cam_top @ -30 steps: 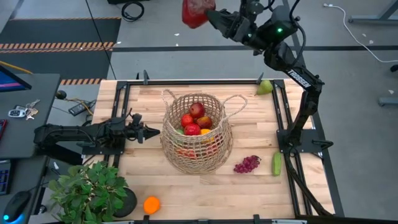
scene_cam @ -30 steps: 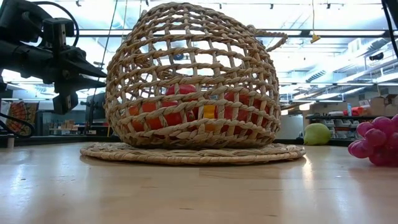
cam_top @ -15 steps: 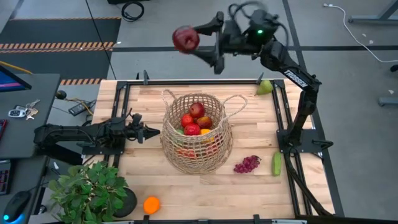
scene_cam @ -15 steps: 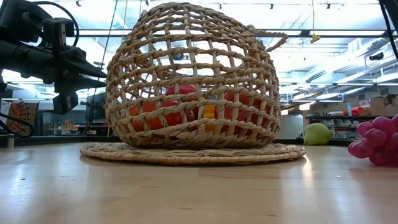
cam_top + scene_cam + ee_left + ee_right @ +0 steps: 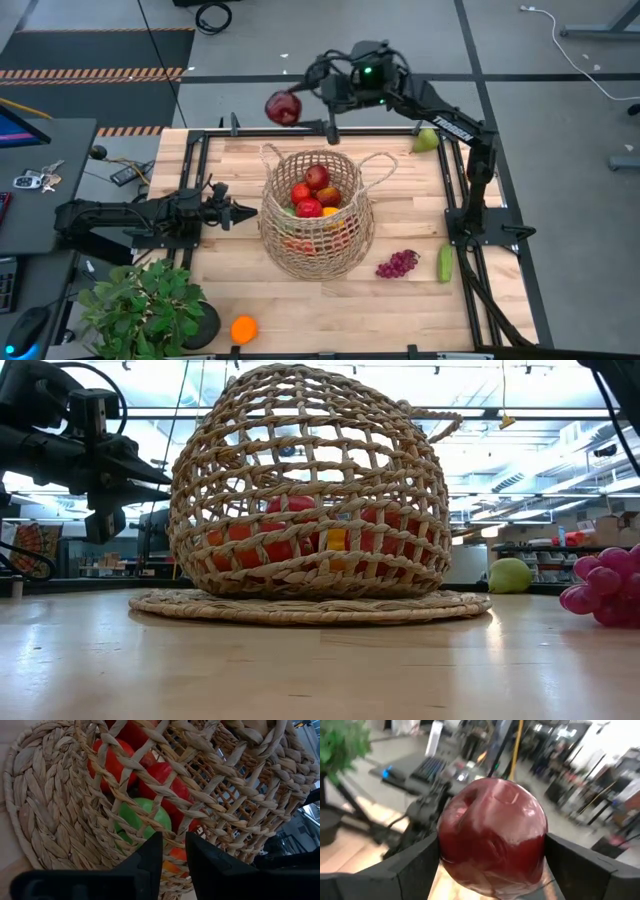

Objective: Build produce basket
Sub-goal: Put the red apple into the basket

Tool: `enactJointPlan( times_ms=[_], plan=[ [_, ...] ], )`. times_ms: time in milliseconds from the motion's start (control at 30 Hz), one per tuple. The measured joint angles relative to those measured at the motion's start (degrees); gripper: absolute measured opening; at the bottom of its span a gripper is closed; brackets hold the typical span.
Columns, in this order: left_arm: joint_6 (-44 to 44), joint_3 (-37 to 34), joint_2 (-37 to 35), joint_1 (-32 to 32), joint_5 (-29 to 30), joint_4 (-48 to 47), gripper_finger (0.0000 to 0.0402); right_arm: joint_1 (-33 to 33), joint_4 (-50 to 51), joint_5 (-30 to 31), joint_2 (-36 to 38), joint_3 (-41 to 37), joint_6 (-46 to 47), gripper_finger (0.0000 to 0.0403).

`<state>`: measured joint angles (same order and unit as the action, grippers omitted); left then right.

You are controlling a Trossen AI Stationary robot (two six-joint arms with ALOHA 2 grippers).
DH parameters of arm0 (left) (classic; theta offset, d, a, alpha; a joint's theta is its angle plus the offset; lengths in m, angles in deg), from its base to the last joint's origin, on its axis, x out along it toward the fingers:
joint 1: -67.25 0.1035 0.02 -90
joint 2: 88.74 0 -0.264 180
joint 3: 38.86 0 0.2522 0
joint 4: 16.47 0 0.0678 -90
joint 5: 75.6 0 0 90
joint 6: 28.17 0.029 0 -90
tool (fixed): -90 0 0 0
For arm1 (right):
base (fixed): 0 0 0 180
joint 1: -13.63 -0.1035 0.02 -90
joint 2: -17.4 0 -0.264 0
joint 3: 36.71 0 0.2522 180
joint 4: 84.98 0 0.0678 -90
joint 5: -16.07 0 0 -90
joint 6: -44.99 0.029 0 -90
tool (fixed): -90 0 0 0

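Right hand (image 5: 290,108) swung lower, red apple (image 5: 283,107) gripped, above basket (image 5: 316,213) rim

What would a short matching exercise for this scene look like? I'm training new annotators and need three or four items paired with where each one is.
Items:
1. red apple
2. purple grapes
3. orange
4. green pear

Places:
A. table's near edge, beside the potted plant
B. far right corner of the table
C. held in the right gripper, beyond the basket
D. on the table, right of the basket

Pairs: 1-C, 2-D, 3-A, 4-B

Basket (image 5: 318,215) mouth open; left pincer (image 5: 247,212) beside.
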<state>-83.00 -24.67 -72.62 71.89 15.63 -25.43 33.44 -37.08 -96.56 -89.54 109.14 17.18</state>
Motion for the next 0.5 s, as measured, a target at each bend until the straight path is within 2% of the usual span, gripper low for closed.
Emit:
enactJointPlan(
  times_ms=[333,500],
  plan=[
    [0.0,0.0,0.0,0.0,0.0,0.0,0.0085,-2.3,15.2,0.0,-4.1,-0.3,0.0,0.0348],
    [0.0,0.0,0.0,0.0,0.0,-0.1,0.009,-3.7,16.3,-0.1,-4.7,-1.1,-0.4,0.0348]
  ],
)
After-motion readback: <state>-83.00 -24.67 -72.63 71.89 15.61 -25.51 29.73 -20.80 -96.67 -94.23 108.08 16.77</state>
